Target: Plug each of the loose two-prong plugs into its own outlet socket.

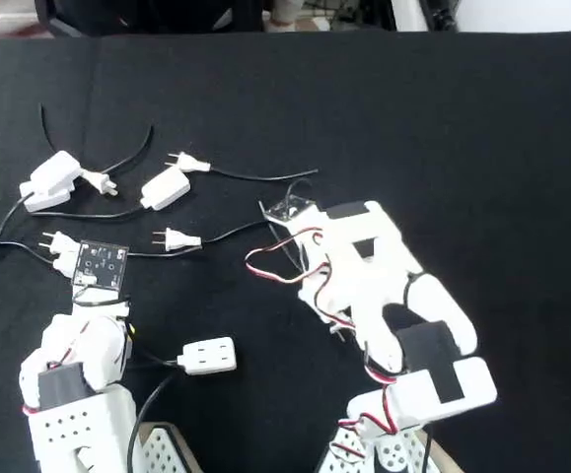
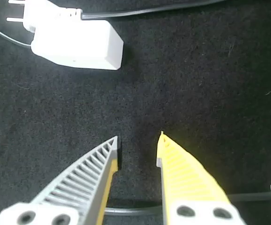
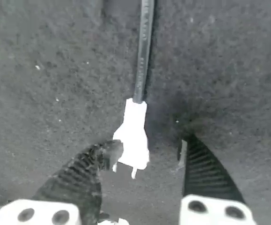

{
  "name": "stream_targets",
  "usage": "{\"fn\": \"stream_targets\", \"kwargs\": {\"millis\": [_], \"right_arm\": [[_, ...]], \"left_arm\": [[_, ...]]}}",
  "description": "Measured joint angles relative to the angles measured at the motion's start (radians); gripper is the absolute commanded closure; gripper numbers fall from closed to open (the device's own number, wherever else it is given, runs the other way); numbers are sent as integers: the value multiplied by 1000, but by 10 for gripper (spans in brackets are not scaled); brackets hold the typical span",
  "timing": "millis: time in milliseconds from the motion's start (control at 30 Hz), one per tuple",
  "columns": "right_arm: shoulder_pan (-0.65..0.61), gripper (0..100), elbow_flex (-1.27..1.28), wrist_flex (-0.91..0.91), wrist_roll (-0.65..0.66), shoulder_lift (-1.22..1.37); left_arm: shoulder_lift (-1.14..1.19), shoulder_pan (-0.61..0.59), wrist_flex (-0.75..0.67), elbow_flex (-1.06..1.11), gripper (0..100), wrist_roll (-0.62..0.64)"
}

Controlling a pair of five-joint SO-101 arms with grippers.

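fixed high view looking down over the whole table, both wrist views close above it — facing down

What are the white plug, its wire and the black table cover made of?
The plug looks like smooth white plastic, prongs probably metal. Its wire looks rubbery black, with a faint sheen. The table cover looks like fuzzy felt or cloth, flecked with lint.
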Motion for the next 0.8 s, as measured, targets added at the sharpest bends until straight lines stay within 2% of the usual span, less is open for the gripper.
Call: {"fn": "stream_targets", "kwargs": {"millis": [267, 433, 500, 800], "right_arm": [[-60, 812, 5, -6, -48, 5], [-58, 955, 5, -9, -52, 5], [-57, 982, 3, -15, -52, 5], [-57, 985, -11, -11, -52, 8]], "left_arm": [[0, 0, 0, 0, 859, 0], [0, 0, 0, 0, 859, 0], [0, 0, 0, 0, 859, 0], [0, 0, 0, 0, 859, 0]]}}
